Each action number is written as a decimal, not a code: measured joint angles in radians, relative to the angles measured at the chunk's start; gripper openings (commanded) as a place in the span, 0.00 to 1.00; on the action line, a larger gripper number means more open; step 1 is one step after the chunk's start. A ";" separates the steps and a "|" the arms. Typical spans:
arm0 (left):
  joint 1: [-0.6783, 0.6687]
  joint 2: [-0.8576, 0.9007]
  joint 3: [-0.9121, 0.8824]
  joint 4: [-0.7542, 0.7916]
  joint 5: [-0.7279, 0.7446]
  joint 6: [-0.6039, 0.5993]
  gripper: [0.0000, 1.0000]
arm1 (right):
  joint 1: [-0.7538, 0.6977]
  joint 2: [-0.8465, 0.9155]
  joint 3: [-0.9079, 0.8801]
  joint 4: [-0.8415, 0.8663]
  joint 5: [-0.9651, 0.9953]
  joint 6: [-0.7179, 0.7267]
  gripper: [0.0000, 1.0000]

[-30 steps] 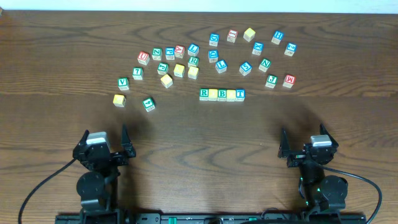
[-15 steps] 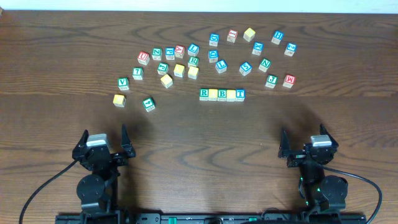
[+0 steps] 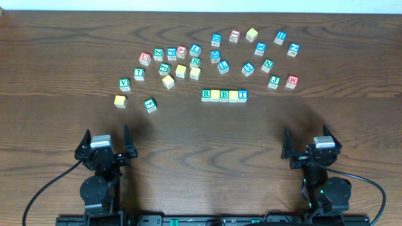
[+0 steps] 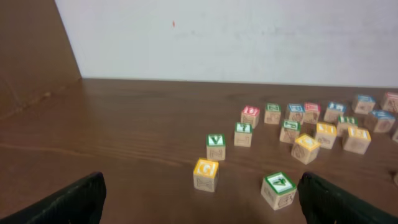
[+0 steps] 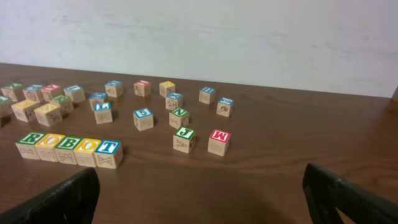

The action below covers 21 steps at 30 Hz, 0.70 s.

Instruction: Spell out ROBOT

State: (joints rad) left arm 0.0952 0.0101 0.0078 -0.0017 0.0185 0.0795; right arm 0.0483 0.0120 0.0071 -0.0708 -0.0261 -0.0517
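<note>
While both arms sit low at the near edge of the dark brown wooden bench (image 3: 63,56), the left gripper (image 3: 105,142) and the right gripper (image 3: 308,143) each stand with jaws spread wide and nothing between them.

Well ahead of the right gripper and off to its left lies the row of five small wooden letter cubes (image 3: 224,95), their side faces touching. It runs green-edged R cube (image 3: 206,95), first yellow-faced cube (image 3: 215,95), B cube (image 3: 224,95), second yellow-faced cube (image 3: 233,95), blue-edged T cube (image 3: 242,95). From overhead the two yellow tops look plain. The right wrist view (lower, looking across the bench) shows an O on each, so the row reads ROBOT there, ahead-left of that gripper's black fingers (image 5: 62,202).

The row falls outside the left wrist view. That view shows loose cubes ahead of the left gripper's black fingers (image 4: 68,202). A yellow-edged G cube (image 4: 206,174) is nearest, roughly centred, and a green-edged V cube (image 4: 216,147) stands just beyond it. Another green-edged cube (image 4: 279,190) sits ahead to the right, its letter hard to read.

Straight ahead of the right gripper, a red-edged M cube (image 5: 219,142) and a green-edged J cube (image 5: 185,139) stand near each other but apart. More lettered cubes are scattered beyond them.

A white wall (image 5: 249,37) fills the top of both wrist views, while overhead it is only a thin strip.
</note>
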 measured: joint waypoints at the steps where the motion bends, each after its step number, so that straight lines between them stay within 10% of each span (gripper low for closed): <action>1: -0.002 0.000 0.003 -0.013 0.003 0.000 0.97 | 0.000 0.000 0.000 0.000 0.000 0.000 0.99; 21: -0.011 0.000 0.008 -0.022 0.006 0.000 0.97 | 0.000 0.000 0.000 0.000 0.000 0.000 0.99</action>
State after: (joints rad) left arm 0.0841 0.0101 0.0158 -0.0235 0.0246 0.0799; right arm 0.0483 0.0120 0.0071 -0.0704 -0.0261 -0.0517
